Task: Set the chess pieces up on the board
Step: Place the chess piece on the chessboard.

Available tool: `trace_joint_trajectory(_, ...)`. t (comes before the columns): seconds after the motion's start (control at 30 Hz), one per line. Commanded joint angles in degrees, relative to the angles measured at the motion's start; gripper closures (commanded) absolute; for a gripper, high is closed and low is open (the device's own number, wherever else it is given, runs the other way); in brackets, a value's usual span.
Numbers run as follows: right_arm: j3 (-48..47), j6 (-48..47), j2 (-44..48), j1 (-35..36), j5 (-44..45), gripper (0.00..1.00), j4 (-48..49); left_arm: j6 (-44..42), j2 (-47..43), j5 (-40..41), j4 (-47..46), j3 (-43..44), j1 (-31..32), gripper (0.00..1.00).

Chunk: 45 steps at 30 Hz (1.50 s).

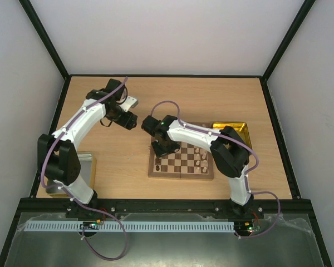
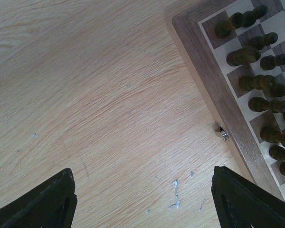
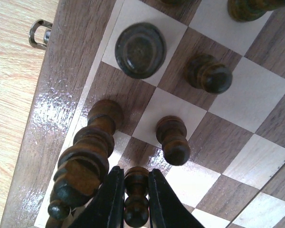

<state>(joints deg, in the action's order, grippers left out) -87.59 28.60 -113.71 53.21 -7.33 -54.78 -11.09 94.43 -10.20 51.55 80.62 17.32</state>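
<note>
Right tool (image 3: 136, 178) clamped on dark pawn (image 3: 136, 209) over edge squares of board (image 3: 57, 95); left tool (image 2: 142, 171), jaws wide apart, over bench (image 2: 85, 95) beside it.

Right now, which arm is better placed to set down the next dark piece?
Right: the right end effector is shut on a dark piece over the board. The left end effector hangs open over the table, holding nothing.

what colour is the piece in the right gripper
Dark brown piece, clearest in the right wrist view.
</note>
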Motion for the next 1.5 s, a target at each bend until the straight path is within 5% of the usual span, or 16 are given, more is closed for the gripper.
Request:
trace_joint_trajectory(0.0, -0.5, -0.8, -1.3, -0.2, 0.2, 0.9, -0.3, 0.5, -1.4, 0.4, 0.2, -0.4, -0.3, 0.22)
trace_joint_trajectory(0.63, 1.4, -1.2, -1.0, -0.2, 0.0, 0.83, -0.4, 0.5, -0.9, 0.0, 0.3, 0.1, -0.3, 0.22)
trace_joint_trajectory(1.07, 1.1, -1.2, -0.5, -0.5, 0.1, 0.7, -0.6, 0.4, -0.7, -0.2, 0.4, 0.3, -0.3, 0.22)
trace_joint_trajectory(1.47, 2.9, -1.0, 0.7, -1.7, -2.1, 0.73, 0.3, 0.5, -0.5, -0.3, 0.5, 0.8, -0.2, 0.22)
